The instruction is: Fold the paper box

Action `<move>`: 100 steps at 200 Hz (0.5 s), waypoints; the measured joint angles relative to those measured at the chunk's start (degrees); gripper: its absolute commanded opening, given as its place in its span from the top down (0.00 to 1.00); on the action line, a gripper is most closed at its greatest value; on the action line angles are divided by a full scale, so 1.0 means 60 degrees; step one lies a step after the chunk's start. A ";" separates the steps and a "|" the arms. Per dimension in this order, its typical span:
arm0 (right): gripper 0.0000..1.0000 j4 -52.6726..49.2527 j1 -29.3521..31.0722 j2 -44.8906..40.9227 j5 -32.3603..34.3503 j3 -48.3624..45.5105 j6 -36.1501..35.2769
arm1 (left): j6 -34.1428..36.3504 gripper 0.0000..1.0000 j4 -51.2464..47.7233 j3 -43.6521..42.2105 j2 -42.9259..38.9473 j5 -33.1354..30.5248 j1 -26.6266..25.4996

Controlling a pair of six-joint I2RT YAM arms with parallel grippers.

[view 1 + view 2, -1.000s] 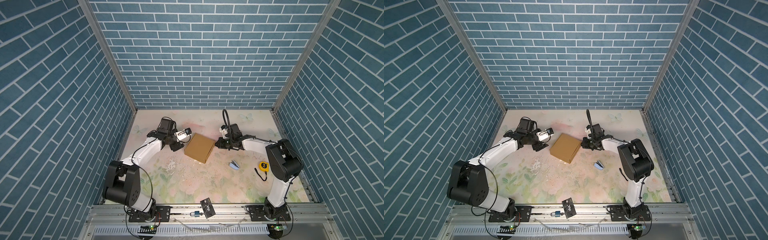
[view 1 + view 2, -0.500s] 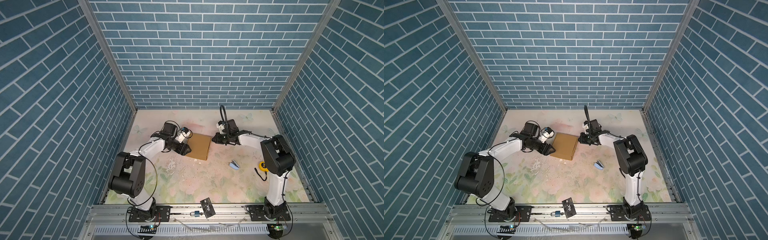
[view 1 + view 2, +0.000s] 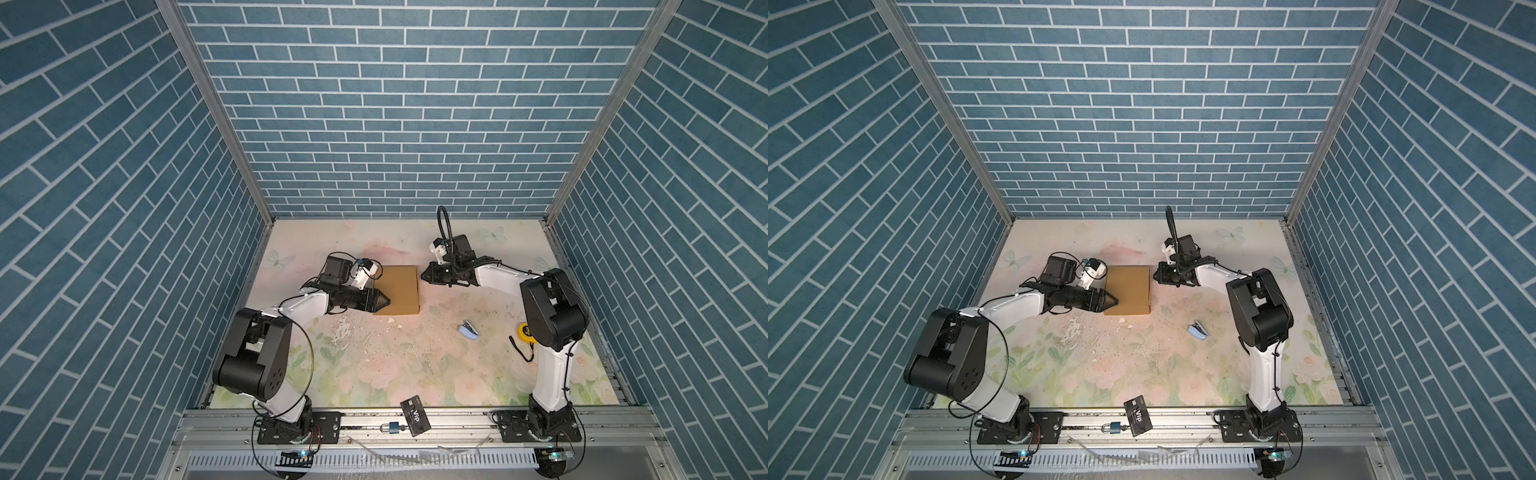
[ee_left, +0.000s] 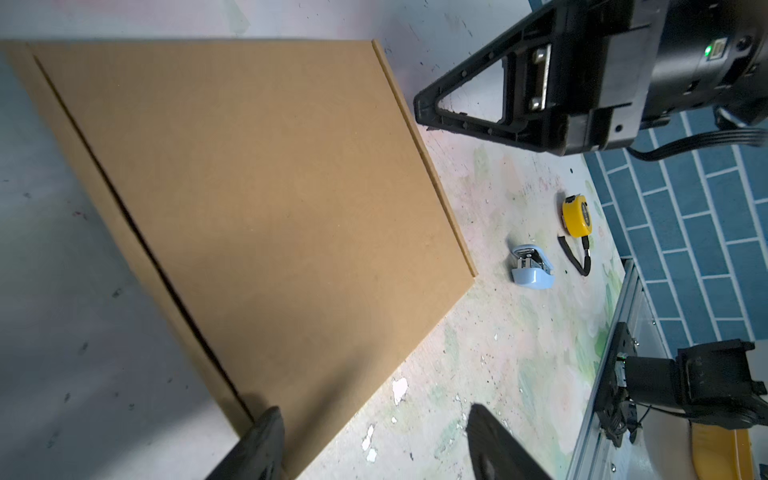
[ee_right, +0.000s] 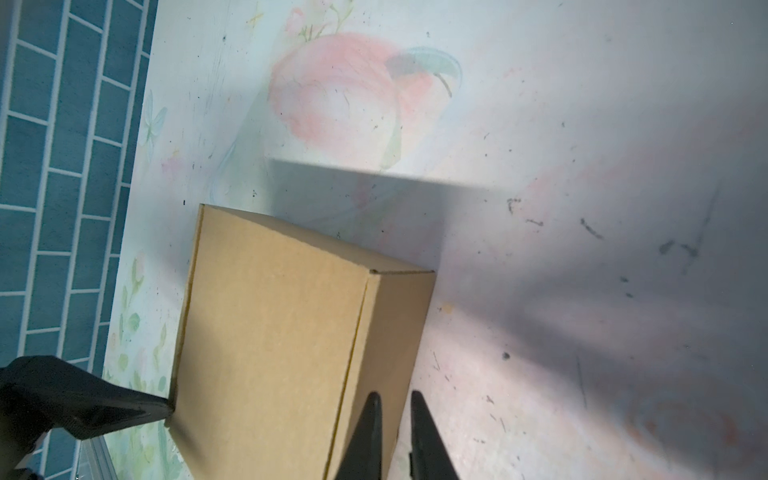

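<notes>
Starting at the left pincer: it's wide open and holding nothing. One of its fingers sits right at a corner of the paper box, next to the dark slit where the lid meets the side wall. The other finger hangs over bare tabletop, clear of the cardboard. In the right wrist view that fingertip looks like it's touching the corner, though I can't tell whether it's actually pressing.

The right pincer is nearly closed, with just a thin slit between the fingers and nothing clamped in it as far as I can see. Its tips are just beside the opposite side wall of the box, near the edge of the lid.

My read on why: the two arms bracket the box from opposite sides so it can't skate around, and a nearly closed pincer makes a decent poking tool for nudging a wall or tucking a flap home. The wide-open one works more like a backstop.

The box itself lies flat on the tabletop toward the back middle, between the two pincers in both top views. The lid is down and the walls are up, so I'd say the folding is basically done, with maybe a last squaring-up left.

Farther out on the right arm's side, what looks like a small light-blue stapler and a yellow tape measure sit well apart from the box. The black VIP card is on the front rail.
</notes>
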 measured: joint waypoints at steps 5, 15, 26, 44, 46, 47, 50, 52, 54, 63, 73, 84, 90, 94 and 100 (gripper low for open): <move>0.82 0.0044 -0.0011 -0.0058 0.0018 -0.0109 -0.0022 | -0.0040 0.28 0.0025 -0.0029 -0.0033 -0.0022 0.0000; 0.81 0.0095 -0.0044 -0.0233 0.0062 -0.0423 -0.0058 | -0.0106 0.26 0.0033 -0.0084 -0.0138 -0.0098 -0.0007; 0.79 0.0113 -0.0113 -0.0546 0.0186 -0.0885 -0.0146 | -0.0117 0.21 0.0066 -0.0182 -0.0321 -0.0251 -0.0007; 0.74 0.0047 -0.0324 -0.1319 0.0586 -0.1668 -0.0441 | 0.0036 0.13 0.0277 -0.0477 -0.0831 -0.0656 0.0025; 0.74 0.0044 -0.0342 -0.1384 0.0605 -0.1727 -0.0477 | 0.0022 0.12 0.0310 -0.0528 -0.0903 -0.0699 0.0033; 0.73 0.0044 -0.0357 -0.1446 0.0616 -0.1781 -0.0514 | 0.0025 0.12 0.0321 -0.0546 -0.0933 -0.0721 0.0036; 0.73 0.0011 -0.0401 -0.1592 0.0707 -0.1883 -0.0557 | 0.0095 0.11 0.0353 -0.0601 -0.1038 -0.0798 0.0055; 0.73 0.0011 -0.0433 -0.1708 0.0772 -0.1963 -0.0565 | 0.0146 0.11 0.0379 -0.0648 -0.1115 -0.0841 0.0073; 0.72 0.0015 -0.0463 -0.1810 0.0801 -0.2047 -0.0623 | 0.0142 0.10 0.0408 -0.0696 -0.1191 -0.0892 0.0087; 0.71 -0.0004 -0.0594 -0.2339 0.1086 -0.2390 -0.0809 | 0.0295 0.09 0.0455 -0.0827 -0.1457 -0.1093 0.0226; 0.68 0.0004 -0.0743 -0.2980 0.1424 -0.2790 -0.1024 | 0.0415 0.07 0.0517 -0.0892 -0.1639 -0.1286 0.0484; 0.63 0.0025 -0.0889 -0.3661 0.1792 -0.3206 -0.1242 | 0.0459 0.05 0.0648 -0.0903 -0.1698 -0.1577 0.0841; 0.60 0.0066 -0.0962 -0.3967 0.1978 -0.3413 -0.1384 | 0.0459 0.01 0.0769 -0.0911 -0.1705 -0.1741 0.1067; 0.58 0.0127 -0.1020 -0.4189 0.2164 -0.3585 -0.1483 | 0.0452 0.01 0.0838 -0.0925 -0.1701 -0.1821 0.1206; 0.55 0.0200 -0.1093 -0.4510 0.2441 -0.3840 -0.1585 | 0.0437 0.00 0.0954 -0.0954 -0.1701 -0.1956 0.1428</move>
